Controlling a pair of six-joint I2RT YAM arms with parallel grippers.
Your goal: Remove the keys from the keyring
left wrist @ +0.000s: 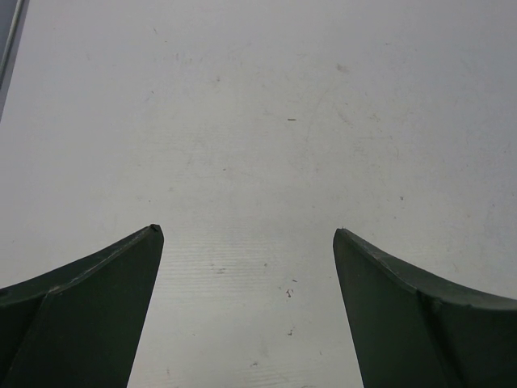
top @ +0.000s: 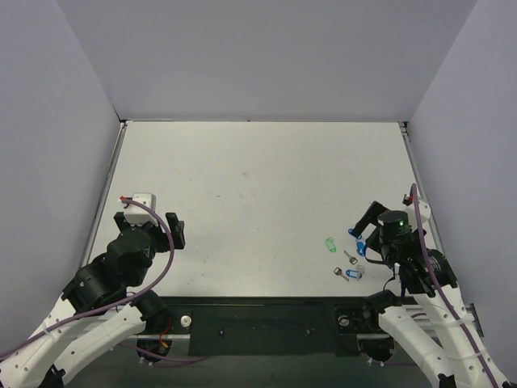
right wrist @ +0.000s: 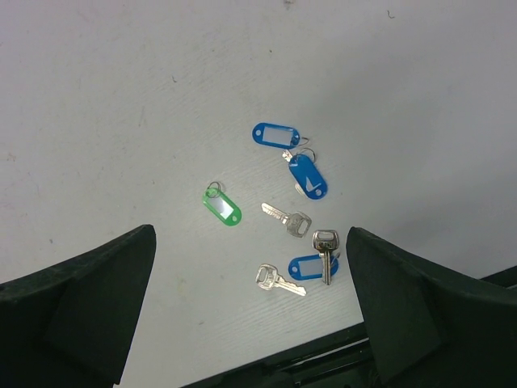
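Observation:
A bright green tag lies flat on the white table with a tiny silver keyring at its far end; in the top view the tag is left of my right gripper. A small silver key lies loose just right of the tag, apart from the ring. My right gripper hovers above them, open and empty, and also shows in the top view. My left gripper is open and empty over bare table at the near left.
Three blue tags and two more silver keys lie around the green set; one key rests across the nearest blue tag. The table's black front edge is just below them. Grey walls enclose the table.

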